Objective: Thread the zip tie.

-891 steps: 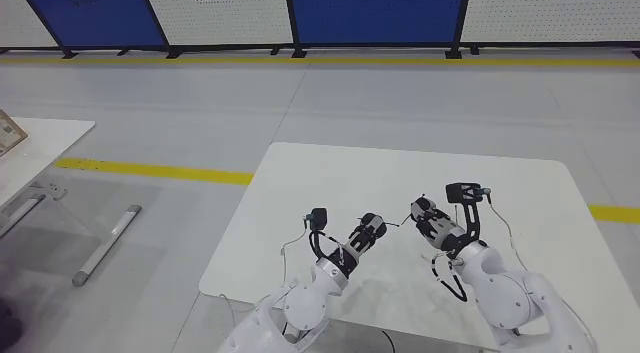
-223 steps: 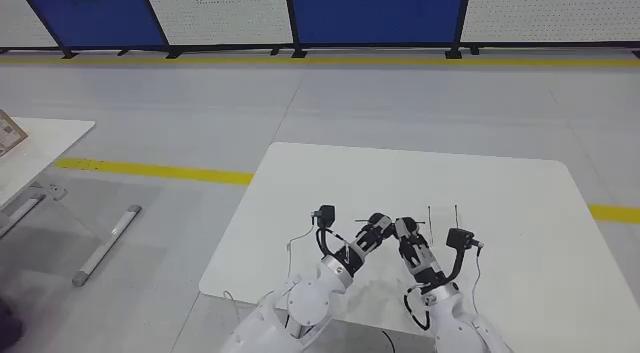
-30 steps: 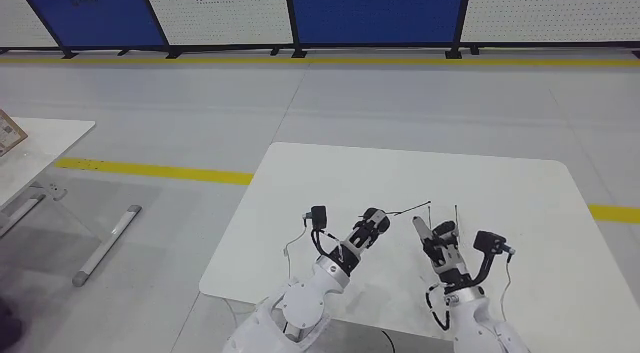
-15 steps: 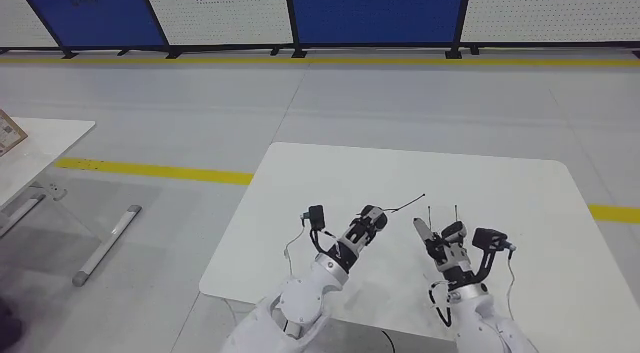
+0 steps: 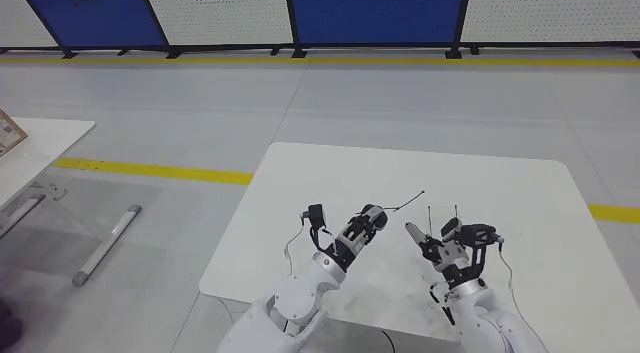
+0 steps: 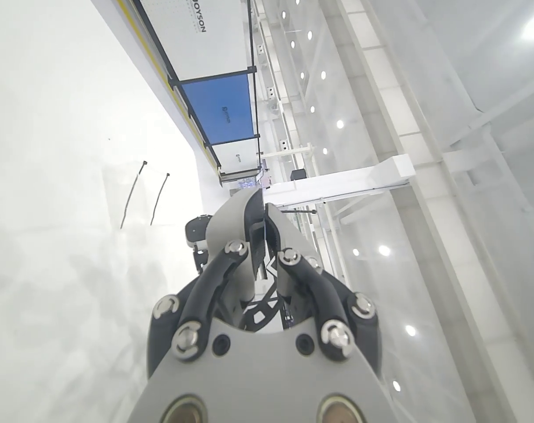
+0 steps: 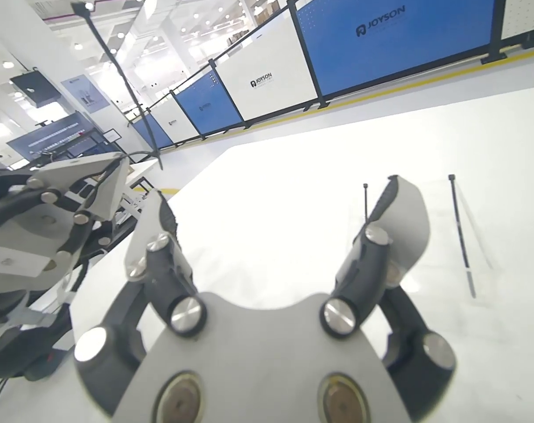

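My left gripper (image 5: 371, 216) (image 6: 263, 209) is shut on one end of a black zip tie (image 5: 401, 202) (image 7: 117, 68). The tie sticks out past the fingers, up and away toward the table's far side, its head at the free end. My right gripper (image 5: 430, 231) (image 7: 278, 198) hangs just to the right of it, open, with nothing between its fingers. Seen from the right wrist, the left gripper (image 7: 79, 182) stands close beside it.
Two spare black zip ties (image 5: 430, 216) (image 5: 456, 213) lie side by side on the white table (image 5: 520, 193), just beyond my right gripper. They also appear in the wrist views (image 6: 132, 195) (image 7: 460, 231). Bare tabletop stretches to the far and right sides.
My right gripper has turned a little and shifted slightly toward the left one. The held zip tie's free end has lifted a bit toward the far side.
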{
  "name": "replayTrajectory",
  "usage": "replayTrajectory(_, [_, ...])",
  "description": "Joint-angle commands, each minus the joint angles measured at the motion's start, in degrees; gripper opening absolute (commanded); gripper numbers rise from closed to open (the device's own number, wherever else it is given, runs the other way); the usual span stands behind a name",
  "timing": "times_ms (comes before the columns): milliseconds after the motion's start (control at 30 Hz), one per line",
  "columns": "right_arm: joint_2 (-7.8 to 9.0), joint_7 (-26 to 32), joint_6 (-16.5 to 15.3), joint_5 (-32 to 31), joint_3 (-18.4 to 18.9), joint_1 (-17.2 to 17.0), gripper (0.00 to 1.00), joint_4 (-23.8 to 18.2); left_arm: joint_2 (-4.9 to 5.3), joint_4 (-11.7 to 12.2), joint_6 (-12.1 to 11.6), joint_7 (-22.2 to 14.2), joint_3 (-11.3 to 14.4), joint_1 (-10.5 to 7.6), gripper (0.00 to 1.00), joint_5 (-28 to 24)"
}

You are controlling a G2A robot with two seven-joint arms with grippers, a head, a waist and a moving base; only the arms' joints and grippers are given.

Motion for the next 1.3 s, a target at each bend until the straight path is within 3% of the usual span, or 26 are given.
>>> replayTrajectory(0, [-0.03,0.95,0.1,-0.16,-0.45,0.51,1.0,0.59,-0.05,0.39,-0.31,0.6,0.48,-0.11,0.0,1.59])
replayTrajectory(100, [-0.16,0.83,0.95,-2.38,-1.69,1.49,1.0,1.51,-0.13,0.79,-0.65,0.71,1.27,-0.14,0.0,2.73])
replayTrajectory(167, [-0.29,-0.54,4.03,-5.01,-2.1,2.22,1.0,2.12,-0.19,0.92,-1.01,1.59,1.46,-0.13,0.0,3.5])
replayTrajectory(667, [-0.37,3.16,4.13,-3.9,-3.0,2.68,1.0,2.25,-0.44,2.02,-0.69,2.53,2.62,-0.71,0.0,5.21])
replayTrajectory(700, [-0.37,3.43,4.11,-3.75,-3.02,2.75,0.78,2.24,-0.46,2.08,-0.65,2.64,2.71,-0.78,0.0,5.44])
replayTrajectory(733, [-0.37,3.69,4.13,-3.63,-3.03,2.82,0.71,2.2,-0.49,2.14,-0.59,2.77,2.82,-0.85,0.0,5.66])
replayTrajectory(767, [-0.37,3.93,4.11,-3.53,-3.06,2.85,0.73,2.19,-0.51,2.17,-0.55,2.87,2.89,-0.9,0.0,5.79])
replayTrajectory(800, [-0.36,4.21,4.12,-3.47,-3.07,2.91,0.59,2.14,-0.53,2.21,-0.5,2.96,2.95,-0.95,0.0,5.91])
replayTrajectory(867, [-0.36,4.63,4.09,-3.38,-3.16,2.97,0.49,1.9,-0.57,2.37,-0.31,3.13,3.09,-1.11,0.0,6.21])
replayTrajectory(1267, [-0.22,5.82,2.97,-3.46,-3.6,2.98,0.44,0.59,-0.91,3.47,0.6,4.32,3.99,-2.23,0.0,7.97])
